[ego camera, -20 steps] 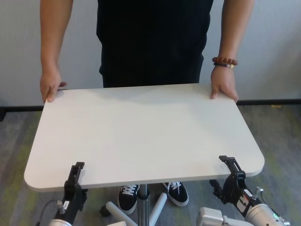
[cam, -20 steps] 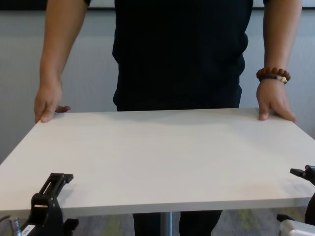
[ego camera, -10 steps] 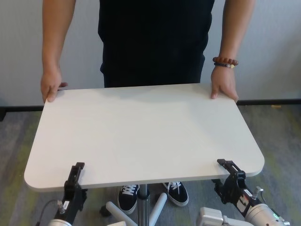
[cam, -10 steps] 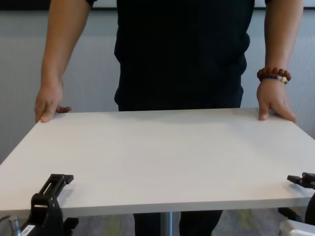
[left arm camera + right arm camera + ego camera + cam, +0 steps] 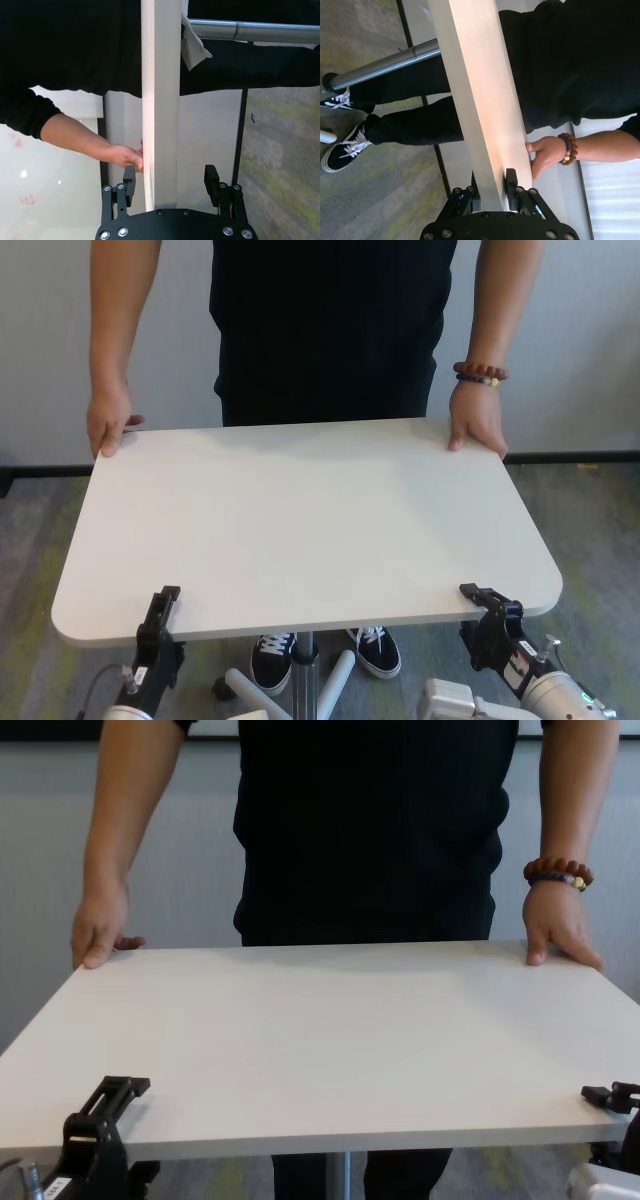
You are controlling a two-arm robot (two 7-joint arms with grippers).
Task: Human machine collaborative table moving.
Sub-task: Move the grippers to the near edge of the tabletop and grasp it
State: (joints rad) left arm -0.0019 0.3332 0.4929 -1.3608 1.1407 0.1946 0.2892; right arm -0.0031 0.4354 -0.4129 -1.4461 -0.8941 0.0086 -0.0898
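the table (image 5: 300,525) stands between the robot and the human (image 5: 330,330), its off-white top level on a slim grey pole (image 5: 306,645). the human grips the far edge with both hands, one hand (image 5: 108,423) at the far left corner and the other hand (image 5: 475,420), with a beaded bracelet (image 5: 479,372) on its wrist, at the far right corner. the left gripper (image 5: 170,180) straddles the near edge by the left corner, fingers spread wide with a clear gap on each side of the board. the right gripper (image 5: 492,187) sits at the near edge by the right corner, fingers closing on both faces of the tabletop.
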